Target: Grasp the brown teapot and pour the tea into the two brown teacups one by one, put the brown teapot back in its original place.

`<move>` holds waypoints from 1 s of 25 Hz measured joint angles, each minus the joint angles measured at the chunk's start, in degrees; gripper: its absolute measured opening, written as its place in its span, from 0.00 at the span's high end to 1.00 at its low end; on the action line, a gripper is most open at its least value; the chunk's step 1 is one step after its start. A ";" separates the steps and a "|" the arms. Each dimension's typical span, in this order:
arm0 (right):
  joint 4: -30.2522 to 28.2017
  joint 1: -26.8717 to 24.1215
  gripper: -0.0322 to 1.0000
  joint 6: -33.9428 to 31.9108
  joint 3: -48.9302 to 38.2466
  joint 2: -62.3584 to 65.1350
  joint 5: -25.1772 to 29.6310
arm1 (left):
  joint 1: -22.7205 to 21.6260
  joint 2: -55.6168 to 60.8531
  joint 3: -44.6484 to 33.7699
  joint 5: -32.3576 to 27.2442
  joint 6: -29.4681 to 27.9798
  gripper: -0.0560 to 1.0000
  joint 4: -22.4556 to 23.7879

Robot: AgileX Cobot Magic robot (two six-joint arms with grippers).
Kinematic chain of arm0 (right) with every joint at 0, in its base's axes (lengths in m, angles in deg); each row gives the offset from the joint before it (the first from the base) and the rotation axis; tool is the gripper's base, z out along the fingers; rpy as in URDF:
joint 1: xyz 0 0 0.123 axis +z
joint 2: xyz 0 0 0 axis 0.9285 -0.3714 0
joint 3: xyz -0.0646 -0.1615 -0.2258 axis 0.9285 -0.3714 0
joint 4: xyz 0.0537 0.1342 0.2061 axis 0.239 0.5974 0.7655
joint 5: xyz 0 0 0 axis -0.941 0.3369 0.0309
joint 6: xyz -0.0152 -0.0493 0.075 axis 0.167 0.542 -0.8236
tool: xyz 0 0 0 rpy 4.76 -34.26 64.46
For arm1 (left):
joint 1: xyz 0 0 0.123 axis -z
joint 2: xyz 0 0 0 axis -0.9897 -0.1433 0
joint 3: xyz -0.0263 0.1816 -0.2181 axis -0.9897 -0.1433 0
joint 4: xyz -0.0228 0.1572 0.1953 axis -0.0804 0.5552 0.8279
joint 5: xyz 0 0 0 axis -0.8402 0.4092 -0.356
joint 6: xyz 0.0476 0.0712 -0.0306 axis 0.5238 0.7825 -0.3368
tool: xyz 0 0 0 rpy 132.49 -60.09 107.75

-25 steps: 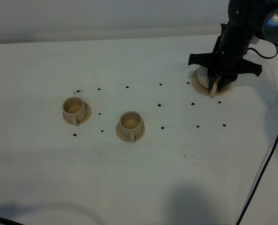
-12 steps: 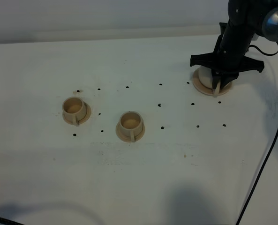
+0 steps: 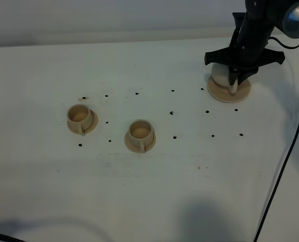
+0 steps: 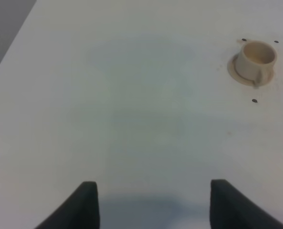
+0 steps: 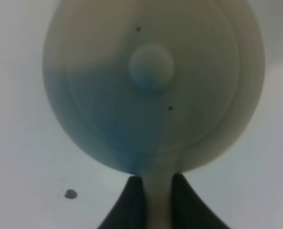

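Note:
The brown teapot (image 3: pixel 221 75) is at the back right, mostly hidden under my right arm, and looks raised just off the round tan disc (image 3: pixel 229 92), its original place. My right gripper (image 3: pixel 234 82) is shut on the teapot's loop handle. The right wrist view looks down on the teapot (image 5: pixel 151 86) and its knobbed lid, with the gripper (image 5: pixel 156 202) pinching the handle. The two brown teacups sit on saucers, one at the left (image 3: pixel 79 116) and one nearer the middle (image 3: pixel 140 132). My left gripper (image 4: pixel 153 205) hangs open over bare table, with one teacup (image 4: pixel 256 58) far ahead.
Small black dots (image 3: pixel 171 112) mark the white table (image 3: pixel 154 191) between the cups and the disc. A black cable (image 3: pixel 285 166) runs down the right side. The table's back edge (image 3: pixel 114 40) meets a grey wall.
My right gripper closed on the teapot handle and moved up and back a little. The teapot rose with it, uncovering more of the disc. The cups have not moved.

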 joint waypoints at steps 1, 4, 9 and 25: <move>-0.17 0.00 0.88 0.33 0.00 0.00 0.00 | 0.00 0.00 0.00 0.00 0.00 0.49 0.00; -1.25 0.78 0.88 3.31 0.00 0.32 0.00 | 0.00 0.00 0.00 0.00 0.00 0.49 0.00; -1.70 5.08 0.88 9.86 0.00 3.29 0.05 | 0.00 0.00 0.00 0.00 0.00 0.49 0.00; 3.25 24.59 0.88 26.71 0.62 5.25 -8.19 | 0.00 0.00 0.00 0.00 0.00 0.49 0.00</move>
